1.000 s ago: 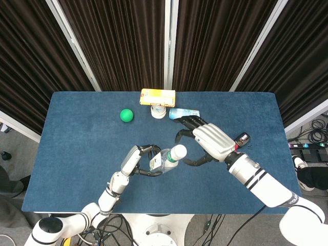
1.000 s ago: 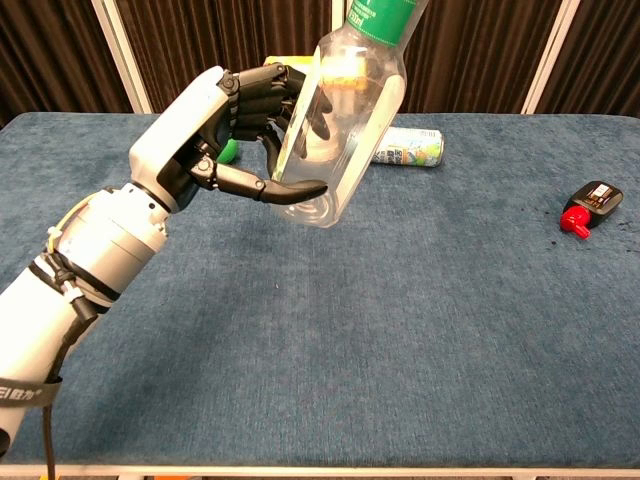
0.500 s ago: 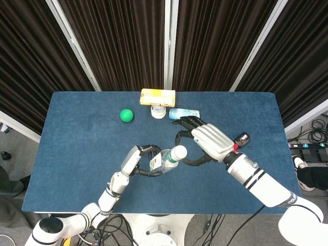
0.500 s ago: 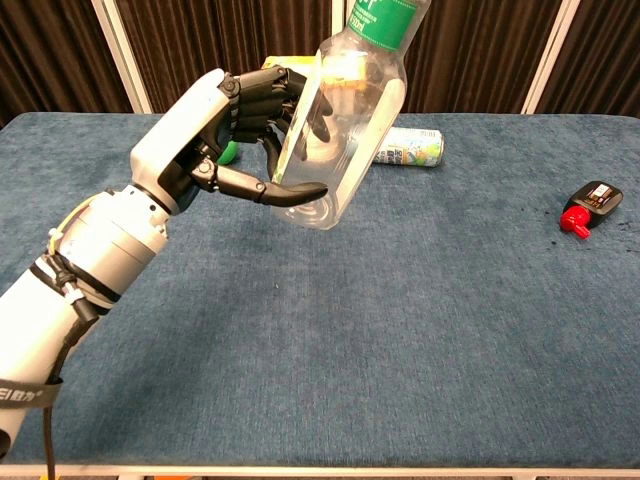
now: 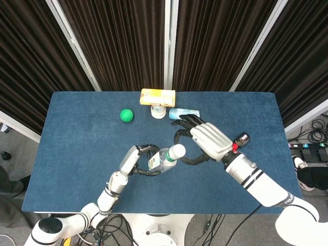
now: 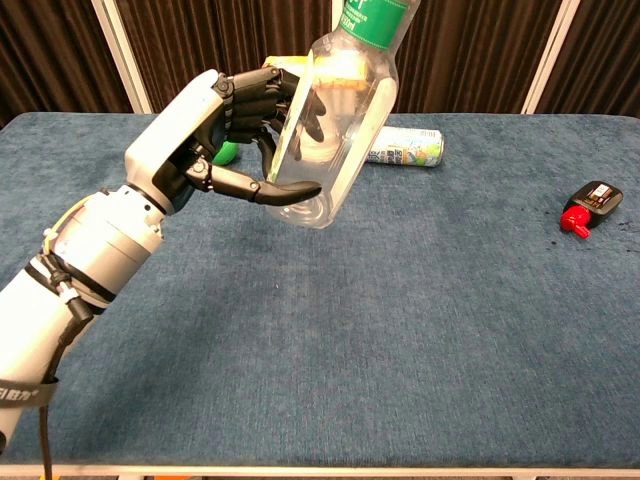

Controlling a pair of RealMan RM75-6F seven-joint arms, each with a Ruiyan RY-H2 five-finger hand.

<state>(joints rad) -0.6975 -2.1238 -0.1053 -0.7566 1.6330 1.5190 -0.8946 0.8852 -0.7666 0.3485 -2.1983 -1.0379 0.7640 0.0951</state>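
My left hand (image 5: 134,161) grips a clear plastic bottle (image 5: 163,159) with a green label and a white cap (image 5: 178,151), holding it tilted above the blue table (image 5: 77,138). In the chest view the same left hand (image 6: 205,135) wraps the bottle's lower body (image 6: 335,140), and the bottle's neck runs out of the top of the frame. My right hand (image 5: 207,141) hovers just right of the cap with its fingers spread and curved around it, holding nothing. Whether it touches the cap I cannot tell. The chest view does not show the right hand.
A green ball (image 5: 126,115) lies at the back left. At the far edge sit a yellow box (image 5: 158,96), a small white cup (image 5: 159,112) and a teal can (image 6: 405,146) on its side. A black and red object (image 6: 590,205) lies at the right.
The right hand has crept a little left, closer around the cap. The left hand and the bottle have shifted slightly left and tilted a bit more upright.
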